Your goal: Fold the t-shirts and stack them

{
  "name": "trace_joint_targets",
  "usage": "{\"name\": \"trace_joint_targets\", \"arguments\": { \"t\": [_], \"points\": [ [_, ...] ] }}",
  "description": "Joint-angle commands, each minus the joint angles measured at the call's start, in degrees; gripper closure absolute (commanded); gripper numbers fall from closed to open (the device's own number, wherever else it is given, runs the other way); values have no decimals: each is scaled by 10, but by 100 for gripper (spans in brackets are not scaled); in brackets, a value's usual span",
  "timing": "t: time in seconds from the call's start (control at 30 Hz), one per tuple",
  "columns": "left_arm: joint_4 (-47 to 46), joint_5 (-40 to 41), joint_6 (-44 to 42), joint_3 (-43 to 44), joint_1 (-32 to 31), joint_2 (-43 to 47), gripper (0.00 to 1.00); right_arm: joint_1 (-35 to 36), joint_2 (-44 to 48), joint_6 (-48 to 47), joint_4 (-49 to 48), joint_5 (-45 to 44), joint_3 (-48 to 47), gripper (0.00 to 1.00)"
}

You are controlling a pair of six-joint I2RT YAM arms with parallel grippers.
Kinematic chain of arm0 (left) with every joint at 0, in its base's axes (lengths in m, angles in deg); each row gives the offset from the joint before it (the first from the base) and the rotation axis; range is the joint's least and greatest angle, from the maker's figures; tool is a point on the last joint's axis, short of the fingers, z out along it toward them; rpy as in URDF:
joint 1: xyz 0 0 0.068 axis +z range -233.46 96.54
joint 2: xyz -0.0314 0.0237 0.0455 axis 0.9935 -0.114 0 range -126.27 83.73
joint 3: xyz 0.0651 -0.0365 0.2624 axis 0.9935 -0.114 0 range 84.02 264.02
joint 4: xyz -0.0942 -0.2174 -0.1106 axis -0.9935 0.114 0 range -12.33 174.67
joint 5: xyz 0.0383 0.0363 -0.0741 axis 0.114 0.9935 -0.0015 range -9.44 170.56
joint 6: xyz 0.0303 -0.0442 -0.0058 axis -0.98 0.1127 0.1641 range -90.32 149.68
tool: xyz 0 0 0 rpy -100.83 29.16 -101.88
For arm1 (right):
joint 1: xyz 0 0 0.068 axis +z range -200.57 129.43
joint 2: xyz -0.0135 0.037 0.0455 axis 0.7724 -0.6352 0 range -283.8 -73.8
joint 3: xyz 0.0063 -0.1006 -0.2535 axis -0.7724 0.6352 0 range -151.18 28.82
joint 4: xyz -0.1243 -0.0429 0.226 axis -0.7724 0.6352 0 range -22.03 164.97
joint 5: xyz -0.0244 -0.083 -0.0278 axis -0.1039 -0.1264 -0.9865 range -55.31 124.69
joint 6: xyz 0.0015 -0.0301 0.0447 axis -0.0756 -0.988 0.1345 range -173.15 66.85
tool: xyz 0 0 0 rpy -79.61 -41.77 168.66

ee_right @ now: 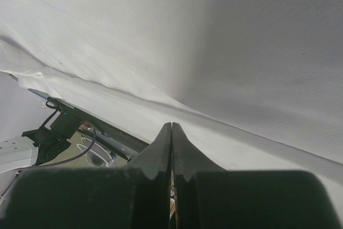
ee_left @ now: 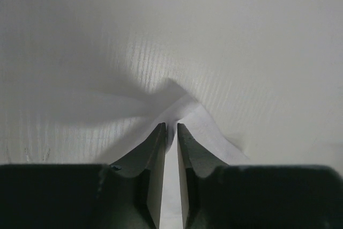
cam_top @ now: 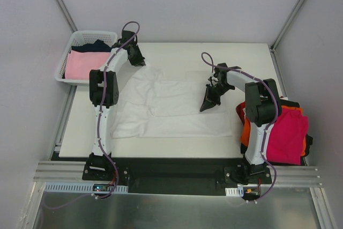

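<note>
Pinching a corner is the step in hand. The left claw (ee_left: pixel 171 126) has its jaws drawn narrow w/ a peak of the white t-shirt (cam_top: pixel 171 105) caught between them, at the shirt's far-left corner, near the basket (cam_top: pixel 80 37). The shirt lies spread mid-bench (cam_top: pixel 230 57), rumpled, not yet folded. The right claw (ee_right: pixel 171 126) is pressed fully together, tips down over the shirt's right part. No cloth shows between its jaws, so prob. holding nothing, tho a thin layer can't be ruled out.

Step, as I read it: start of 1st fold on the white shirt. Most of the job is ahead. The pink t-shirt (cam_top: pixel 86 64) & navy t-shirt (cam_top: pixel 99 45) wait in the basket. The magenta-red t-shirt (cam_top: pixel 289 132) & orange t-shirt (cam_top: pixel 245 133) sit piled at the bench's right edge.

Next move prob. needs: lift the left corner just clear of the bench, then carry it across so the cloth doubles over w/o dragging the whole shirt. The right claw should take its own hold or pin the cloth, else the fold goes skewed. The left grip is on a small tip only & could slip.
</note>
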Motion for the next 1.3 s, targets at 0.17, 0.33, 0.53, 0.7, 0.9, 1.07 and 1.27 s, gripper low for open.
{"name": "trace_joint_targets", "arguments": {
  "t": [0.17,0.33,0.53,0.7,0.9,1.07,1.27],
  "points": [
    [1,12,-8,-4,-2,29,99,0,6,-9,11,5,-14,99],
    [1,13,-9,-4,-2,45,99,0,6,-9,10,5,-15,99],
    [1,13,-12,-13,-2,78,100,0,9,-7,9,4,-17,99],
    [1,10,-13,-36,-6,115,100,0,12,-5,10,4,-21,99],
    [1,3,-17,-67,-20,156,100,-3,14,-4,8,-11,-25,99],
    [1,3,-20,-108,-42,187,100,-47,11,5,8,-27,-59,99],
    [1,14,-20,-151,-64,213,100,-123,-3,14,1,-51,-96,89]
  ]
}}
